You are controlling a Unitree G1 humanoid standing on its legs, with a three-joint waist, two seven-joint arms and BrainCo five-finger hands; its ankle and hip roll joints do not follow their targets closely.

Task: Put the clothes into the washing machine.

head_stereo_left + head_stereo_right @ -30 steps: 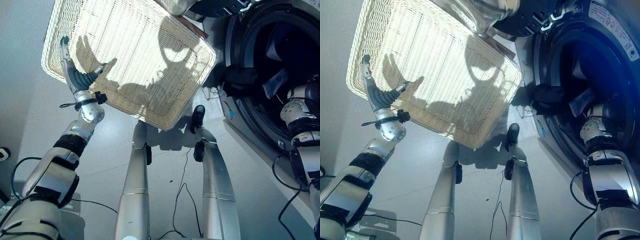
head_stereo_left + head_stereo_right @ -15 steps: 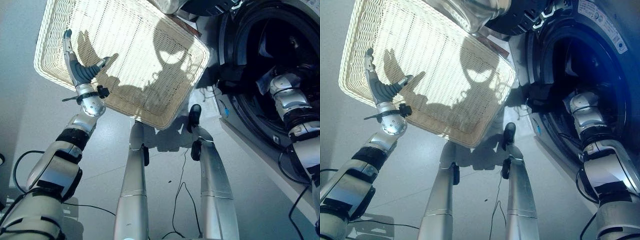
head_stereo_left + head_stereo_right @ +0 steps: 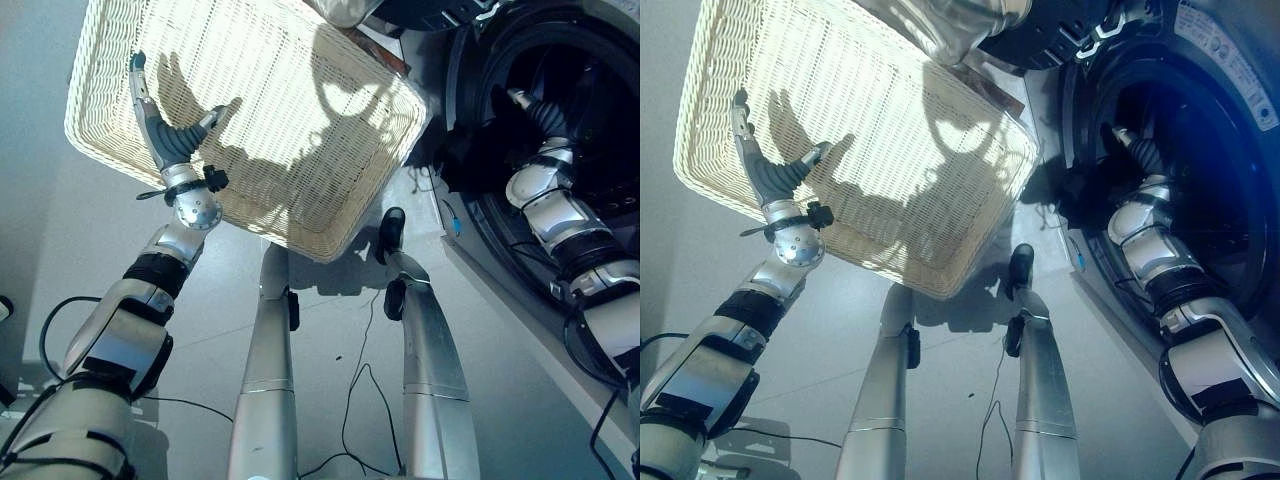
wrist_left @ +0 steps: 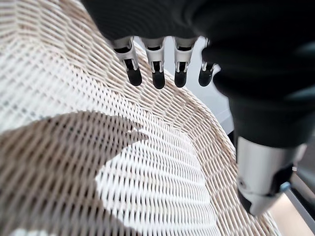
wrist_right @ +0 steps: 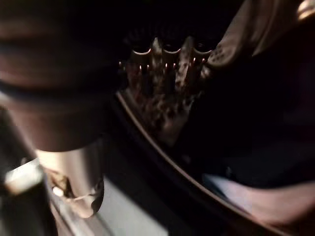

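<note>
two hands work apart: the left hand (image 3: 165,135) spreads straight fingers over the pale wicker basket (image 3: 300,190), while the right hand (image 3: 1130,148) reaches inside the washing machine (image 3: 1230,120) drum among dark clothes (image 5: 275,196), its fingers open and empty.

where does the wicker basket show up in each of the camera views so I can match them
Left eye view: the wicker basket spans the upper left to centre.
Right eye view: upper left again, the wicker basket.
Left wrist view: its weave and rim lie past the fingers.
Right wrist view: not in it.
Shared landmark: the left hand, open over the basket's near edge.
</note>
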